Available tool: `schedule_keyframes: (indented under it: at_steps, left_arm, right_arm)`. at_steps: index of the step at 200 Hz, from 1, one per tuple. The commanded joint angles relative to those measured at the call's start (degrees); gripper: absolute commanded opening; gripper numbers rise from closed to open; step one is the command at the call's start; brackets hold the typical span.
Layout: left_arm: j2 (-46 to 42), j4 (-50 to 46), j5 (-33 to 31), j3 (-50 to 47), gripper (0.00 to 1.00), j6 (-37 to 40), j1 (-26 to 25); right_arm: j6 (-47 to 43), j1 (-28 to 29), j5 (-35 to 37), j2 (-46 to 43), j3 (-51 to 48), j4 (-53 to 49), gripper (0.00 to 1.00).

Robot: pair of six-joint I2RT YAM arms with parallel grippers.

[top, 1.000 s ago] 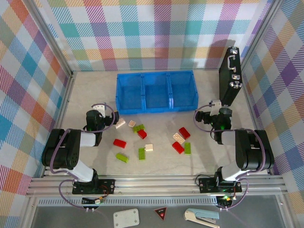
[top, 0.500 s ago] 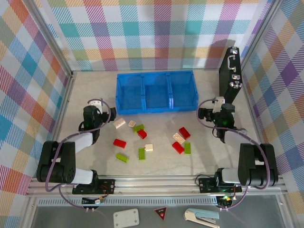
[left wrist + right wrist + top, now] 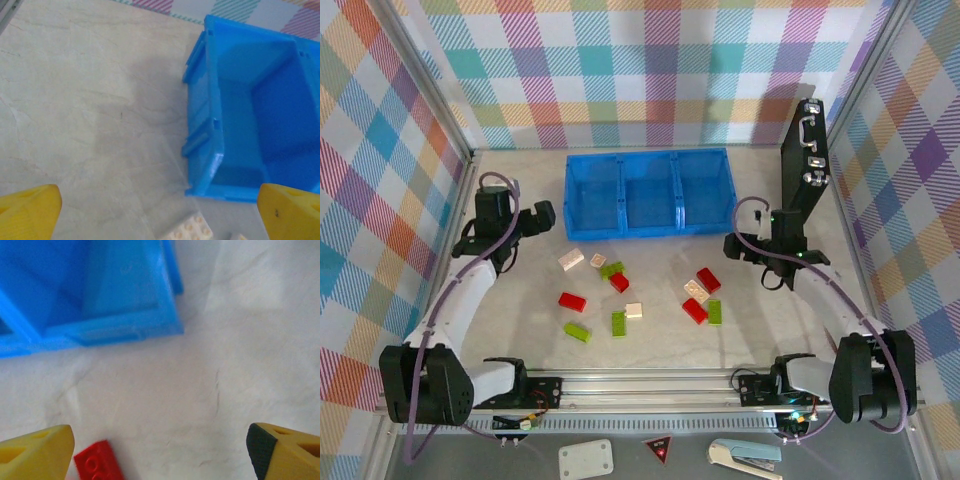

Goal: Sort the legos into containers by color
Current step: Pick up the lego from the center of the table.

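We see the left fingers (image 3: 30, 212) spread wide with nothing between them, just off the left end of the blue bin (image 3: 650, 233). The legos (image 3: 619, 282) all lie loose on the bench (image 3: 520, 320) in front of the bin, a cream brick (image 3: 571, 260) nearest its left corner. The right fingers (image 3: 35, 450) stand apart too, near the bin's right front corner, above a red brick (image 3: 99, 462). A black briefcase (image 3: 807, 160) stands upright right of the bin.

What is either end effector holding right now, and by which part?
Nothing is held. The left end effector and right end effector both stand wide open above the table; the legos lie loose on it.
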Motion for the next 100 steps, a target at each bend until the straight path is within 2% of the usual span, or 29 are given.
schedule_keyframes:
  at_steps: [1,23,48,73,100]
  left_arm:
    - [-0.92,-16.7,2.25,5.62,1.0,-0.14,-0.53]
    - [-0.57,-22.08,2.91,8.95,1.0,2.26,-0.52]
    - [-0.7,-23.4,2.27,9.01,1.0,7.13,-0.47]
    - [-1.43,-20.72,1.79,5.73,1.0,11.25,-0.46]
    - [-2.61,-15.61,1.17,0.82,1.0,11.89,-0.46]
  right_arm:
    - [3.97,2.71,2.06,0.47,3.74,-11.24,0.9]
    - [7.11,4.65,2.47,2.13,6.08,-16.42,0.89]
    - [11.22,5.45,-1.3,4.0,8.26,-20.62,0.86]
    - [18.2,6.96,0.19,3.82,8.9,-22.87,0.87]
    - [30.54,7.79,2.27,4.11,9.53,-25.82,0.89]
